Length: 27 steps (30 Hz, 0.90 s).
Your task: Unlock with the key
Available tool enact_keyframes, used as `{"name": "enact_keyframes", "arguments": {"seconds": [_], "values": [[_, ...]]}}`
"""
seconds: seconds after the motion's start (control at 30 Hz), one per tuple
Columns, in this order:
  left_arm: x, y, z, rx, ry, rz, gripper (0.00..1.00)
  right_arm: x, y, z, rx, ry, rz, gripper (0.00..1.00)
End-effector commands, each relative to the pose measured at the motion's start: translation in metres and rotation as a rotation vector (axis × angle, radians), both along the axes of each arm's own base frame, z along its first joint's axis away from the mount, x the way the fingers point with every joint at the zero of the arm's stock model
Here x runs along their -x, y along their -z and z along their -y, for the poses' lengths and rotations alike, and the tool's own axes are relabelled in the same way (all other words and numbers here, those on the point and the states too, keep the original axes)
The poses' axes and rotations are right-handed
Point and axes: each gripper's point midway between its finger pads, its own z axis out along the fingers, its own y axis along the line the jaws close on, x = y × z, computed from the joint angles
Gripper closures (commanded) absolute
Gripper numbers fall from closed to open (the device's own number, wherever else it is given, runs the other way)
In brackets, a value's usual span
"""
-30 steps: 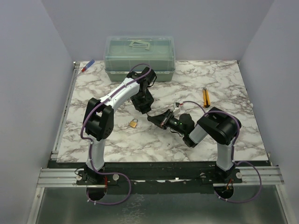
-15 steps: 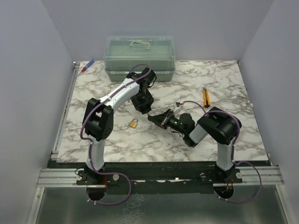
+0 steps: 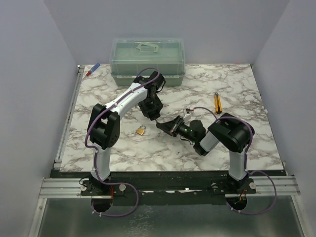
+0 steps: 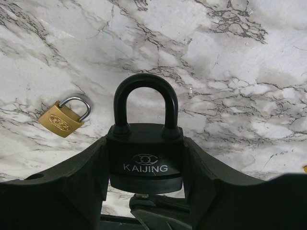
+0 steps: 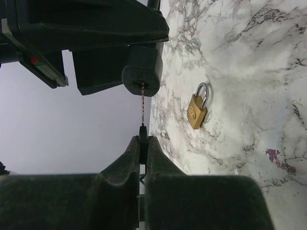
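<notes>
My left gripper [image 4: 145,148] is shut on the body of the black padlock [image 4: 144,160], shackle pointing away, both shackle legs seated in the body. In the top view the left gripper [image 3: 154,114] meets the right gripper [image 3: 165,126] above the middle of the table. My right gripper [image 5: 143,140] is shut on the black head of the key [image 5: 143,108]. The thin shaft reaches up to the keyhole in the underside of the black padlock [image 5: 142,76]; its tip is at or just inside the hole, and most of the shaft shows.
A small brass padlock [image 3: 141,130] lies on the marble table [image 3: 237,84] just left of the grippers, also seen in the left wrist view [image 4: 64,117]. A green lidded box [image 3: 147,61] stands at the back, a red-blue pen [image 3: 92,69] back left, a yellow tool [image 3: 217,102] right.
</notes>
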Motion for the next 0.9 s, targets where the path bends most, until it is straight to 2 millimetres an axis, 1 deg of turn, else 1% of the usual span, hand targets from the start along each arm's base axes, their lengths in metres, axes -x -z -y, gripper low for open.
{"name": "enact_keyframes", "arguments": {"seconds": [0.0, 0.23, 0.4, 0.67, 0.87], "values": [[-0.001, -0.031, 0.010, 0.072, 0.010, 0.065, 1.00, -0.006, 0.006, 0.003, 0.009, 0.023, 0.008, 1.00], [0.000, -0.030, 0.011, 0.068, 0.013, 0.063, 1.00, -0.009, 0.004, 0.009, 0.008, 0.044, 0.014, 1.00], [0.002, -0.025, 0.011, 0.063, 0.015, 0.052, 1.00, -0.010, -0.002, 0.008, 0.004, 0.038, 0.033, 1.00], [0.003, -0.025, 0.014, 0.067, 0.019, 0.052, 1.00, -0.010, -0.001, 0.007, 0.004, 0.039, 0.029, 1.00], [0.006, -0.022, 0.014, 0.058, 0.007, 0.052, 1.00, -0.019, -0.002, 0.009, 0.024, 0.074, 0.002, 1.00]]}}
